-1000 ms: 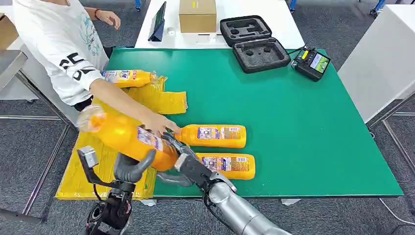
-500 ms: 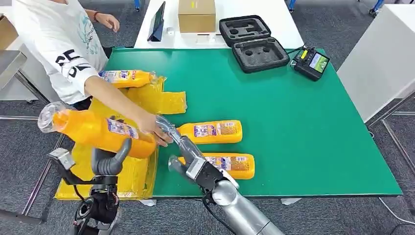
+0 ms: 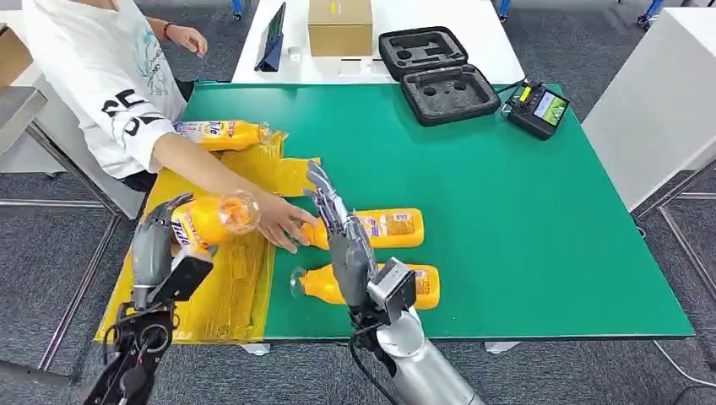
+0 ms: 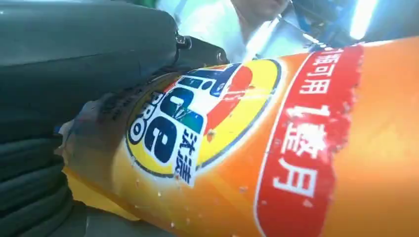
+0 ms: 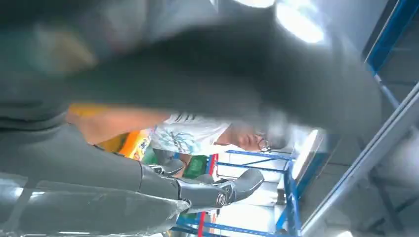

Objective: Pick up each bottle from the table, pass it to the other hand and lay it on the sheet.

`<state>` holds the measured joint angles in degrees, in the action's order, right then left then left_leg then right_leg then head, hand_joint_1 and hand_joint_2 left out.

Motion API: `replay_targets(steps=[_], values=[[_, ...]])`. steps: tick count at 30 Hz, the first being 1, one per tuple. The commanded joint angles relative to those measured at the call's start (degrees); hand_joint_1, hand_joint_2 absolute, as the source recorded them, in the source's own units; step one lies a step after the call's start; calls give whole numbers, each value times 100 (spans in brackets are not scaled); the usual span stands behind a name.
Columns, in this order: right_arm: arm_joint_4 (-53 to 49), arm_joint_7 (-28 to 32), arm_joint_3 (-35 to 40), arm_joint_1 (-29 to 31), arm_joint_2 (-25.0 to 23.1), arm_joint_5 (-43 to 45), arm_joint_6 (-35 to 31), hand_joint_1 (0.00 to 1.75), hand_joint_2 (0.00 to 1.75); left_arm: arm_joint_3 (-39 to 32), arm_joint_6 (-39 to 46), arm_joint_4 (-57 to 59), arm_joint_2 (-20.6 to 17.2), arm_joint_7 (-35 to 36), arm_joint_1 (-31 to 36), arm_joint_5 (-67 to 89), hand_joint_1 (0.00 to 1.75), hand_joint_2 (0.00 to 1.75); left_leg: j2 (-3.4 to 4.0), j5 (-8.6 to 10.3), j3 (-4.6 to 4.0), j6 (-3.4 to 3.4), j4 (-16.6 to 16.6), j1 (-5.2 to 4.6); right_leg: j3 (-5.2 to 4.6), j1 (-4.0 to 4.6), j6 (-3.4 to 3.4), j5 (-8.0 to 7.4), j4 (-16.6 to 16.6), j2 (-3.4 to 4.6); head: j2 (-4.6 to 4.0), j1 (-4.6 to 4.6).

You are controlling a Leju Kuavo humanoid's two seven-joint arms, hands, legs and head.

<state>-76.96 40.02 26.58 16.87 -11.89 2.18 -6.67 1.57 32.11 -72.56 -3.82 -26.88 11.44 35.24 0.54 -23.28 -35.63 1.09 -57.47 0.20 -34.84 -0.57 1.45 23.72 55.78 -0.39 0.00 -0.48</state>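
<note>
Head view hides part of the held bottle behind the left robot hand, whose fingers wrap its labelled body above the yellow sheet at the tabletop's left edge. Left wrist view crops the same bottle to its label, pressed against the dark fingers. Right wrist view is blurred; its fingers stretch out around nothing. The right robot hand stands raised with fingers spread, empty, in front of two bottles lying on the green mat: the farther bottle, its neck covered by a person's hand, and the nearer bottle partly behind the wrist. Another bottle lies on the sheet's far end.
</note>
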Motion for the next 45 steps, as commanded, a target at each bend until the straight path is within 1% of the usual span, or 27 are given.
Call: replay_targets(steps=[1, 3, 4, 6, 7, 9, 10, 12, 13, 15, 16, 19, 20, 21, 22, 24, 25, 30, 31, 33, 34, 36, 40, 45], values=[[-6, -31, -187, -6, -2, -51, 70, 0, 175, -83, 128, 2297, -573, 750, 950, 1296, 175, 175, -13, -6, 35, -9, 11, 6, 36, 4, -8, 10, -7, -6, 0, 0], [-6, -30, -189, -7, 1, -53, 73, 0, 175, -81, 130, 2287, -553, 745, 947, 1300, 175, 175, -5, -2, 16, -4, 7, 2, 16, 1, -3, 5, -3, -2, 0, 0], [-6, -30, -189, -7, 1, -53, 73, 0, 175, -81, 130, 2287, -553, 745, 947, 1300, 175, 175, -6, -8, 29, -7, 7, 6, 31, 4, -5, 9, -6, -1, 0, 0], [-6, -30, -189, -7, 1, -53, 73, 0, 175, -81, 130, 2287, -553, 745, 947, 1300, 175, 175, -7, -2, 13, -3, 5, 3, 13, 1, -2, 6, -2, -5, 0, 0], [-17, -29, -196, -12, -4, -55, 77, 0, 175, -86, 117, 2237, -532, 754, 935, 1317, 175, 175, -13, -9, 26, -5, 2, 8, 29, 6, -4, 13, -4, -8, 0, 2], [-17, -29, -196, -12, -4, -55, 77, 0, 175, -86, 117, 2237, -532, 754, 935, 1317, 175, 175, -6, -2, 8, -3, 3, 3, 9, 1, -2, 5, -1, -3, 0, 0], [-17, -29, -196, -12, -4, -55, 77, 0, 175, -86, 117, 2237, -532, 754, 935, 1317, 175, 175, -11, -9, 25, -6, 2, 7, 28, 4, -4, 12, -3, -5, 0, 2], [-17, -29, -196, -12, -4, -55, 77, 0, 175, -86, 117, 2237, -532, 754, 935, 1317, 175, 175, -8, -2, 8, -4, 2, 4, 11, 1, -2, 5, -1, -4, 0, 0], [-17, -29, -196, -12, -4, -55, 77, 0, 175, -86, 117, 2237, -532, 754, 935, 1317, 175, 175, -9, -8, 22, -6, 1, 8, 27, 4, -5, 10, -3, -3, 0, 2], [-17, -29, -196, -12, -4, -55, 77, 0, 175, -86, 117, 2237, -532, 754, 935, 1317, 175, 175, -7, -1, 5, -4, 2, 4, 8, 1, -3, 3, -3, -2, 0, 2], [-17, -29, -196, -12, -4, -55, 77, 0, 175, -86, 117, 2237, -532, 754, 935, 1317, 175, 175, -13, -7, 17, -7, 0, 8, 23, 5, -5, 9, -2, -5, 0, 2], [-18, -29, -193, -13, -4, -59, 84, 0, 175, -126, 83, 2237, -513, 783, 935, 1271, 175, 175, -11, -6, 17, -6, 2, 6, 22, 5, -5, 9, -4, -5, 0, 2], [16, -34, -168, 7, 2, -86, 114, 0, 175, -154, -204, 2352, -516, 837, 966, 1199, 175, 175, -9, -6, 14, -6, 2, 5, 18, 3, -5, 7, -3, -3, 0, 2], [39, -36, -171, 19, -18, -101, 133, 0, 175, -159, -316, 2440, -542, 854, 985, 1182, 175, 175, -7, -3, 8, -4, 2, 3, 11, 1, -3, 5, -2, -1, 0, 0], [58, -45, -168, 36, -33, -123, 161, 0, 175, -152, -418, 2581, -557, 914, 1036, 1224, 175, 175, -9, -7, 19, -6, 3, 4, 22, 2, -5, 10, -2, -2, 0, 2], [72, -49, -171, 40, -42, -140, 174, 0, 175, -197, -568, 2725, -542, 950, 1096, 1155, 175, 175, -6, -4, 12, -5, 4, 3, 14, 1, -3, 6, -2, 0, 0, 0], [83, -53, -178, 45, -48, -166, 195, 0, 175, -188, -699, 2915, -564, 1012, 1189, 1179, 175, 175, -8, -11, 25, -7, 2, 6, 28, 4, -6, 12, -2, 0, 0, 0], [139, -62, -207, 74, -59, -191, 214, 0, 175, -169, -1093, 3283, -593, 1109, 1399, 1161, 175, 175, -7, -2, 12, -4, 4, 3, 15, 1, -3, 4, -2, -3, 0, 2], [169, -62, -224, 84, -68, -193, 217, 0, 175, -86, -1359, 3481, -622, 1202, 1534, 1252, 175, 175, -8, -6, 24, -7, 4, 5, 28, 3, -5, 7, -2, -1, 0, 0], [198, -88, -243, 84, -85, -195, 231, 0, 175, 197, -1864, 3781, -689, 1424, 1751, 1595, 175, 175, -7, 0, 12, -4, 6, 3, 15, 1, -3, 2, -2, -1, 0, 0], [218, -98, -245, 89, -87, -193, 237, 0, 175, 277, -2025, 3910, -695, 1473, 1833, 1689, 175, 175, -13, -3, 26, -8, 5, 6, 31, 4, -7, 6, -2, -4, 0, 0], [287, -99, -241, 119, -81, -192, 236, 0, 175, 361, -2265, 4108, -689, 1505, 1932, 1790, 175, 175, -11, 2, 27, -8, 9, 3, 30, 1, -5, 3, -4, -3, 0, 0], [382, -99, -224, 170, -85, -194, 240, 0, 175, 472, -2456, 4277, -672, 1537, 2033, 1929, 175, 175, 4, -3, 63, -14, 15, 3, 63, 0, -6, 0, -7, 12, 0, 0], [347, -131, -211, 130, -104, -212, 204, 0, 175, 559, -2746, 4497, -628, 1571, 2232, 2044, 175, 175, 2, -2, 73, -12, 12, 1, 72, -1, -4, 1, -2, 6, 0, 0]])
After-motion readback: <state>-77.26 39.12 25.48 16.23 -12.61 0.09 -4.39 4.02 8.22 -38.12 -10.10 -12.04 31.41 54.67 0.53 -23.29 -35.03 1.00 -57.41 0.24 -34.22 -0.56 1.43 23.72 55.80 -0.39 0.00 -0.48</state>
